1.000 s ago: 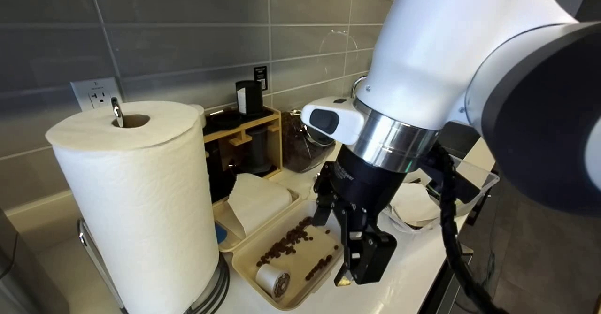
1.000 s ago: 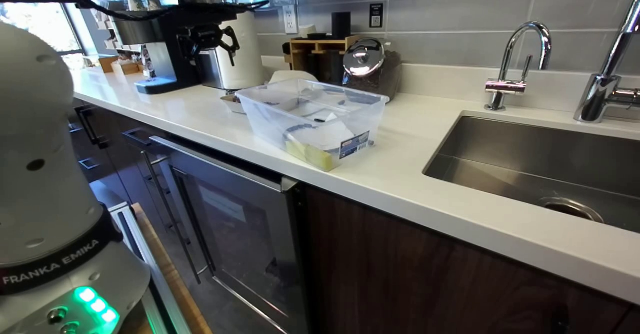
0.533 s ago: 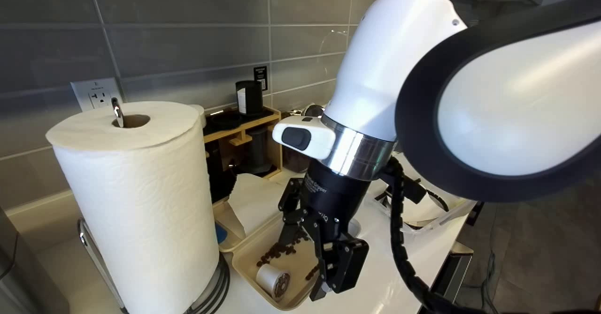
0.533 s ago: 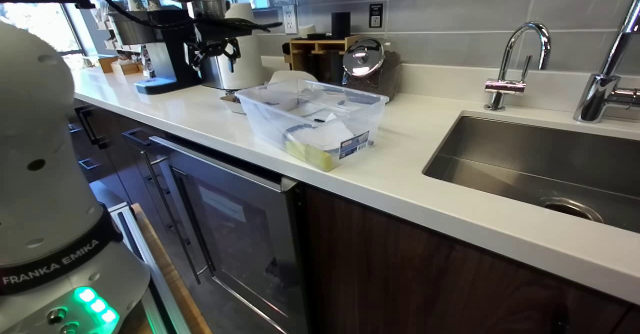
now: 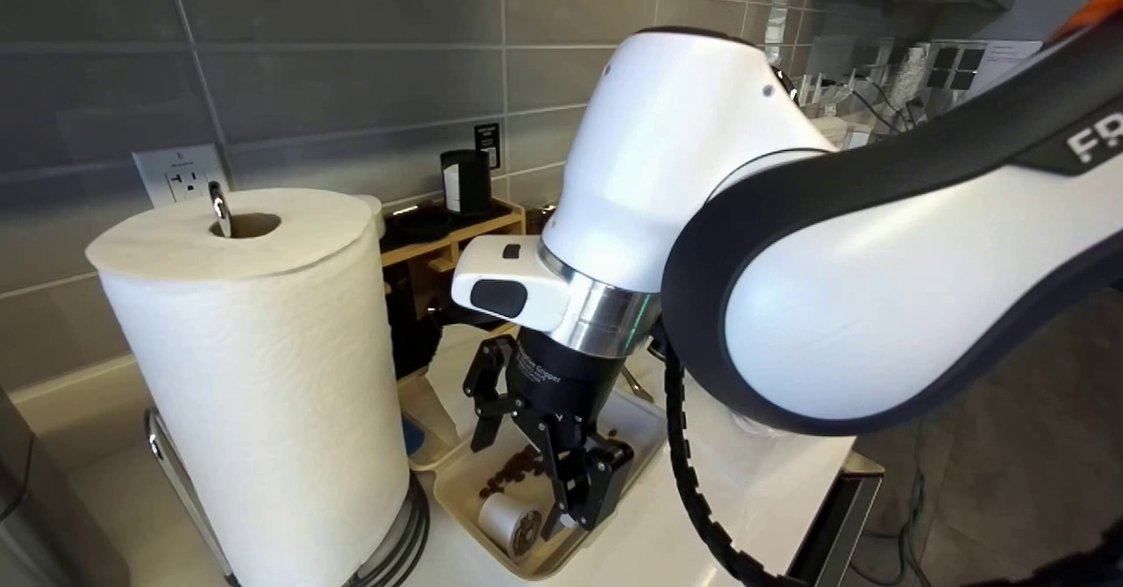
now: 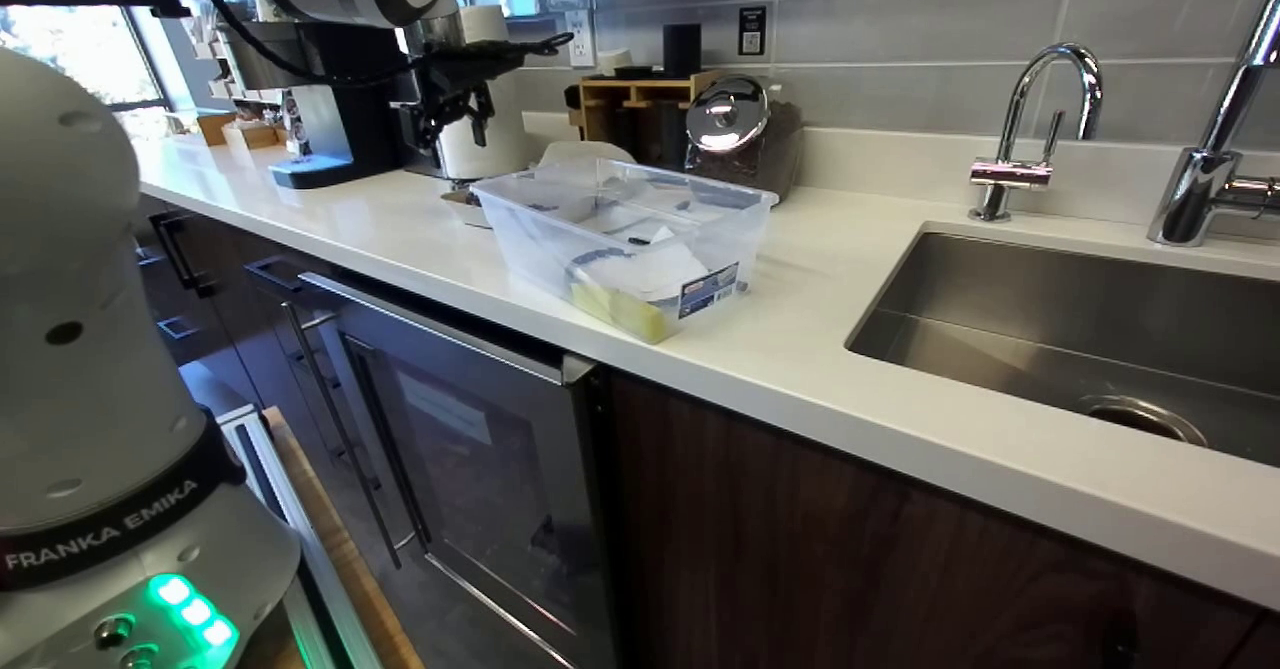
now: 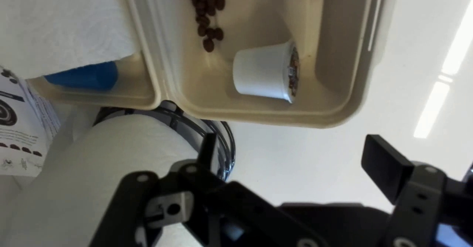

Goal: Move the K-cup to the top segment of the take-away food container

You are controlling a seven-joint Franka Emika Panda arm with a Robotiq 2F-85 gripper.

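My claw (image 7: pixel 292 158) stood wide, nothing in it; coffee pod (image 7: pixel 260 71) lay ahead.
It was inside the box (image 7: pixel 258 115), the half with beans (image 7: pixel 208 45). Probably best: I needed to centre over it, drop inside the rim, pinch end to end, lightly. It lay on its side, long axis roughly along my finger-to-finger line, printed end facing away from the paper (image 7: pixel 66 21).

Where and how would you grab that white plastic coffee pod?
Probably from above, pinching the white plastic coffee pod by its printed lid and narrow base: it lies on its side, along the spread of the open black pincer, one flank near the wall of the tan kraft box.
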